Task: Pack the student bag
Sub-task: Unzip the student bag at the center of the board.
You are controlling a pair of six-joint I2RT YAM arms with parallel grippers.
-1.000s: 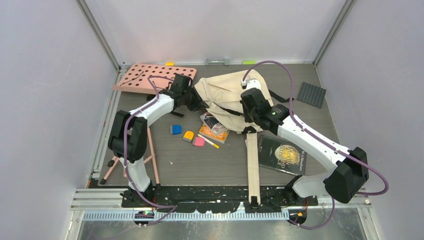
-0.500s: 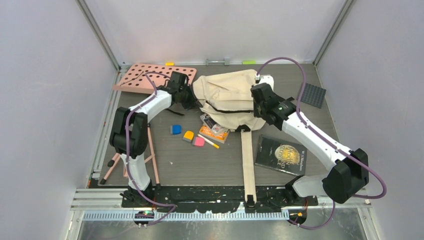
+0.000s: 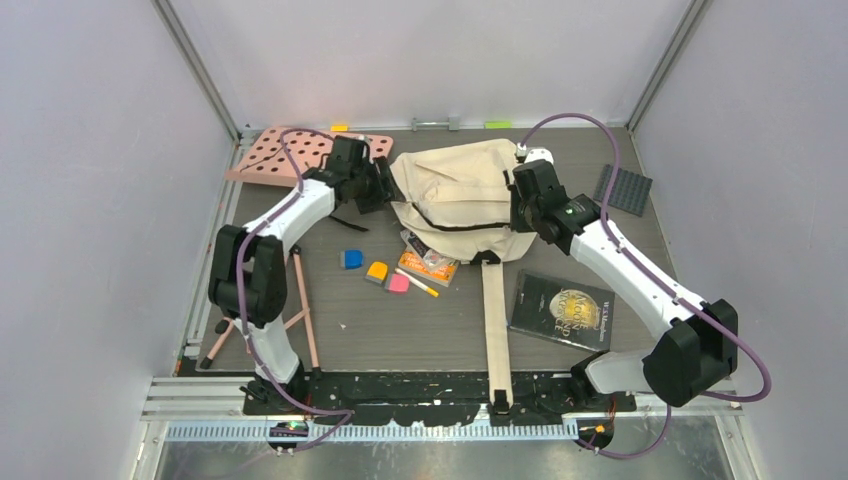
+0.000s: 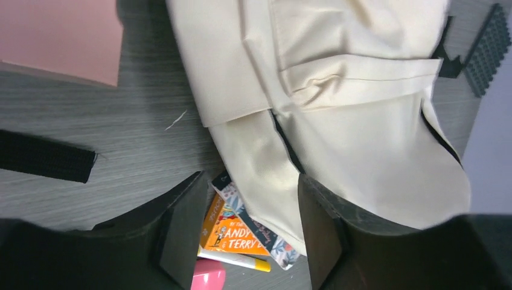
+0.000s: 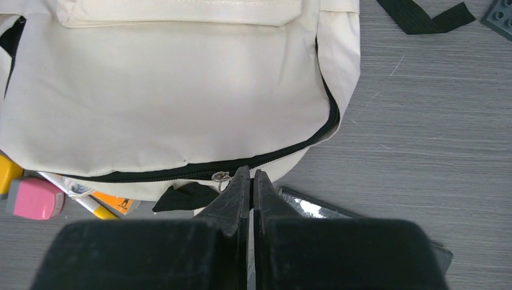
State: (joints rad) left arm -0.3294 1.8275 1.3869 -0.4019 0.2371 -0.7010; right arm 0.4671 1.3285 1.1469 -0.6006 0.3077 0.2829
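The student bag point(image 3: 455, 195), cream with a dark zip, lies flat at the back middle of the table. My left gripper point(image 3: 383, 192) is at its left side. Its jaws are open in the left wrist view point(image 4: 250, 226), with a cream flap point(image 4: 265, 175) loose between the fingers, not pinched. My right gripper point(image 3: 512, 240) is at the bag's near right edge, shut point(image 5: 250, 175). The zip's small metal ring point(image 5: 221, 176) rests against one fingertip; nothing shows between the fingers. An orange book point(image 3: 428, 263) pokes out from under the bag point(image 5: 169, 90).
A dark book point(image 3: 562, 308) lies near right, and a long beige strap point(image 3: 495, 330) runs to the front edge. Blue point(image 3: 351, 259), orange point(image 3: 377, 271) and pink point(image 3: 398, 283) erasers and a pen point(image 3: 420, 284) sit left of centre. Pink perforated board point(image 3: 300, 155) back left, grey studded plate point(image 3: 623, 190) back right, pink stand point(image 3: 265, 320) near left.
My left gripper has opened and let go of the bag's left side. The bag has spread out flat, and my right gripper moved to the back right with it.
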